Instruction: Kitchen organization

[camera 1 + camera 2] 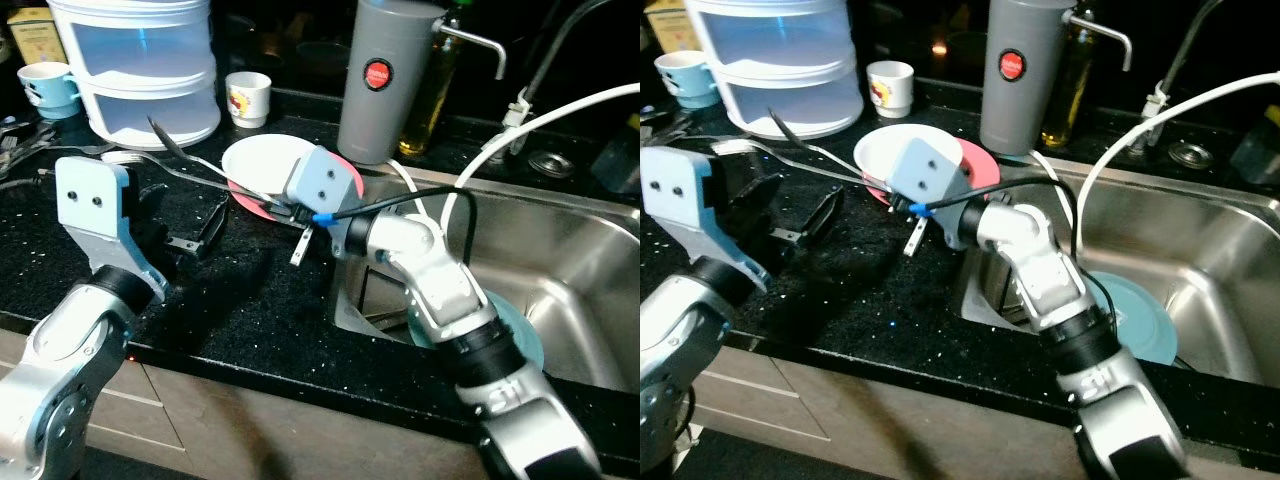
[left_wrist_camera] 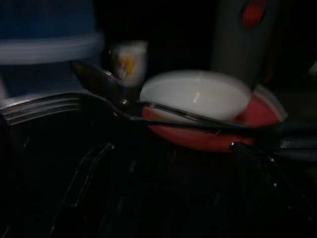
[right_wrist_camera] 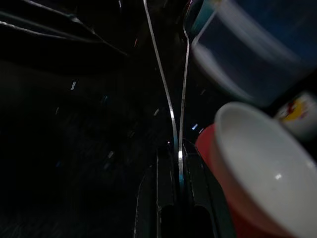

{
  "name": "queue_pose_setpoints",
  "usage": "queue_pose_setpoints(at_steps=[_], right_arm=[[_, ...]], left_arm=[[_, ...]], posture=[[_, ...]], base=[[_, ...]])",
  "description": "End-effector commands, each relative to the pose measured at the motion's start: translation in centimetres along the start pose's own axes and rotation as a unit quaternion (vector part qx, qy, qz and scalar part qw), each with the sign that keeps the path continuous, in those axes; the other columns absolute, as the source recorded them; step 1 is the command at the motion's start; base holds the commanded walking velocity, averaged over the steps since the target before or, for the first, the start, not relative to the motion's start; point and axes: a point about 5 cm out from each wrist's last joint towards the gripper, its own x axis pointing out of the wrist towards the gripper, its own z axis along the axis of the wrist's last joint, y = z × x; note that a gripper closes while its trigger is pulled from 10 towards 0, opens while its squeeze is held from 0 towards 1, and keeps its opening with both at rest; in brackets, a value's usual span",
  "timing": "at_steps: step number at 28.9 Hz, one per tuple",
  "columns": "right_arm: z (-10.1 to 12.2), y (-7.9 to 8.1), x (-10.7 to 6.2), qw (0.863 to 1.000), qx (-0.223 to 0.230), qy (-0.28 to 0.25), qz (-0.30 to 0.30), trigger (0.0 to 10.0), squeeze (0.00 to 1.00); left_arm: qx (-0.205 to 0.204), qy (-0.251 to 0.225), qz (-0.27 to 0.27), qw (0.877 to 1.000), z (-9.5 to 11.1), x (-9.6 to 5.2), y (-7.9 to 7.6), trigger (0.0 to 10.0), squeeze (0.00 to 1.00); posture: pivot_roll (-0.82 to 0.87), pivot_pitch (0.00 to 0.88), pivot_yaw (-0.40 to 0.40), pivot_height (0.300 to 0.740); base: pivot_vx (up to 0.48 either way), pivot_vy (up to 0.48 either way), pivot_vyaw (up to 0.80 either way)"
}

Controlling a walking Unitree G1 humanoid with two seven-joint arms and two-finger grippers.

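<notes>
A metal spoon [image 1: 167, 137] and a fork [image 1: 125, 157] hang level above the black counter, their handles side by side. My right gripper [image 3: 177, 163] is shut on both handles, just in front of a white bowl [image 1: 262, 163] that sits on a red plate [image 1: 348, 168]. In the left wrist view the spoon [image 2: 101, 83] and fork [image 2: 42, 106] cross in front of the bowl [image 2: 198, 94]. My left gripper [image 1: 788, 212] hovers open over the counter, in front of the utensils' heads and touching nothing. A teal plate [image 1: 1140, 318] lies in the sink.
A steel sink [image 1: 590, 250] takes up the right side, with a white hose [image 1: 520, 125] arching over it. At the back stand a grey flask [image 1: 385, 75], an oil bottle [image 1: 435, 95], a stacked plastic container [image 1: 145, 70], a white cup [image 1: 248, 98] and a blue cup [image 1: 48, 88].
</notes>
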Motion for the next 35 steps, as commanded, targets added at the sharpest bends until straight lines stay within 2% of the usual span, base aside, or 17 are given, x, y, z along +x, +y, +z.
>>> queue_pose_setpoints(at_steps=[1,3,6,9,13,14,15,16,17,19,20,21,30,31,32,33,35], right_arm=[[-0.3,0.3,0.0,1.000,-0.007,0.020,-0.004,0.0,0.00],[-0.4,0.4,0.0,1.000,-0.008,0.027,-0.004,0.0,0.00],[-1.1,0.7,0.3,0.998,-0.001,0.056,-0.011,0.0,0.00],[-1.3,0.7,0.5,0.997,0.006,0.070,-0.017,0.0,0.00],[-1.3,1.1,1.0,0.997,0.004,0.078,-0.011,0.0,0.00],[-1.2,1.4,1.0,0.997,-0.001,0.081,0.002,0.8,0.00],[-1.2,1.4,1.0,0.997,-0.001,0.081,0.002,0.8,0.00],[-1.3,1.9,1.0,0.996,-0.006,0.087,0.019,4.0,0.00],[-1.4,2.3,1.0,0.995,-0.008,0.093,0.035,4.1,0.20],[-1.4,2.3,1.0,0.995,-0.008,0.093,0.035,4.1,0.20],[-1.6,2.6,0.9,0.994,-0.010,0.101,0.047,4.9,0.76],[-1.8,2.9,0.9,0.992,-0.011,0.110,0.057,10.0,1.00],[-2.0,2.7,1.0,0.992,0.008,0.118,0.039,10.0,1.00],[-2.0,2.5,1.0,0.993,0.016,0.116,0.033,10.0,0.79],[-2.0,2.3,0.8,0.993,0.030,0.112,0.028,10.0,0.16],[-1.9,2.1,0.7,0.993,0.042,0.107,0.025,10.0,0.00],[-1.9,2.0,0.7,0.993,0.050,0.104,0.024,10.0,0.00]], left_arm=[[0.017,0.029,0.017,0.999,-0.6,-0.6,0.2,10.0,0.00],[0.019,0.040,0.021,0.999,-1.0,-0.9,0.2,10.0,0.00],[-0.010,0.094,0.059,0.994,-2.7,-2.3,0.1,10.0,0.00],[-0.032,0.118,0.073,0.990,-3.4,-2.8,-0.2,10.0,0.00],[-0.035,0.130,0.085,0.987,-3.8,-2.9,-0.3,10.0,0.00],[-0.036,0.130,0.090,0.987,-3.7,-2.9,-0.2,10.0,0.00],[-0.036,0.130,0.090,0.987,-3.7,-2.9,-0.2,10.0,0.00],[-0.036,0.130,0.095,0.986,-3.6,-2.9,-0.1,10.0,0.00],[-0.035,0.128,0.099,0.986,-3.4,-2.9,0.0,10.0,0.00],[-0.035,0.128,0.099,0.986,-3.4,-2.9,0.0,10.0,0.00],[-0.033,0.126,0.102,0.986,-3.3,-2.8,0.2,10.0,0.00],[-0.033,0.123,0.106,0.986,-3.1,-2.8,0.3,10.0,0.00],[-0.026,0.096,0.098,0.990,-1.8,-2.6,0.2,10.0,0.00],[-0.024,0.090,0.093,0.991,-1.5,-2.5,0.1,10.0,0.00],[-0.023,0.083,0.081,0.993,-1.2,-2.4,-0.1,10.0,0.00],[-0.021,0.079,0.072,0.994,-0.9,-2.3,-0.3,10.0,0.00],[-0.020,0.077,0.066,0.995,-0.8,-2.2,-0.4,10.0,0.00]], posture=[[0.13,0.013,-0.080,0.740],[0.13,0.013,-0.080,0.740],[0.16,0.010,-0.094,0.740],[0.17,0.007,-0.103,0.740],[0.18,0.003,-0.111,0.740],[0.18,0.002,-0.112,0.740],[0.18,0.002,-0.112,0.740],[0.18,0.001,-0.113,0.740],[0.18,0.002,-0.116,0.740],[0.18,0.002,-0.116,0.740],[0.18,0.002,-0.116,0.740],[0.18,0.001,-0.118,0.740],[0.18,0.000,-0.118,0.740],[0.17,0.000,-0.118,0.740],[0.17,0.000,-0.118,0.740],[0.17,0.000,-0.118,0.740],[0.17,0.000,-0.123,0.740]], base=[[0.000,0.000,0.00],[0.000,0.000,0.00],[0.000,0.000,0.00],[0.000,0.000,0.00],[0.000,0.000,0.00],[0.000,0.000,0.00],[0.000,0.000,0.00],[0.000,0.000,0.00],[0.000,0.000,0.00],[0.000,0.000,0.00],[0.000,0.000,0.00],[0.000,0.000,0.00],[0.000,0.000,0.00],[0.000,0.000,0.00],[0.000,0.000,0.00],[0.000,0.000,0.00],[0.000,0.000,0.00]])
